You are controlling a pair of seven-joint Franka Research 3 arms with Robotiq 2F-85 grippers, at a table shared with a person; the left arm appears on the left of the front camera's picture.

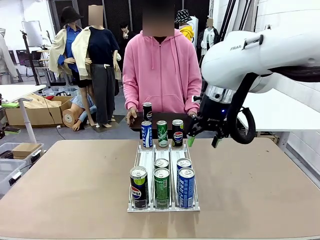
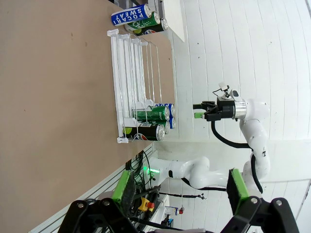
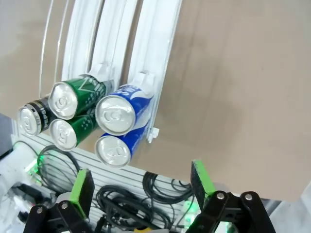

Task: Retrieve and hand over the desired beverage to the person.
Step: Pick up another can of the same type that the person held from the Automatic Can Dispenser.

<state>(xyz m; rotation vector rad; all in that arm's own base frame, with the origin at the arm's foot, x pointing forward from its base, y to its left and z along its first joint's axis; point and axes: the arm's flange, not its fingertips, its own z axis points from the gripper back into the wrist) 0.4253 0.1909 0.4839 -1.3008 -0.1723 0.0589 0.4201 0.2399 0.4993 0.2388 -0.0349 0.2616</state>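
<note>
Near cans: a black can (image 1: 138, 186), a green can (image 1: 161, 187) and a blue can (image 1: 186, 187) stand side by side at the near end of the white rack (image 1: 146, 160) on the brown surface (image 1: 60, 190), with two more cans just behind them
What could go wrong: the cans stand very close, so a claw finger may not fit between them and could knock the next can over; the cans are round and smooth, so one could slip out; I cannot tell which drink is wanted, so the wrong one could get picked
Right claw: the right claw (image 1: 202, 141) is spread wide, holds nothing and touches nothing; it hangs above the surface by the far right corner of the rack, and its own view looks at the tops of the near cans
Left claw: the left claw (image 2: 180, 194) is spread wide too, with nothing in it, well apart from the rack
Far cans: three far cans (image 1: 162, 133) stand in a row past the rack, and a dark can (image 1: 147, 111) stands higher just behind them
Person: the person (image 1: 161, 75) in the pink top waits at the far side, one hand (image 1: 131, 116) next to the dark can
</note>
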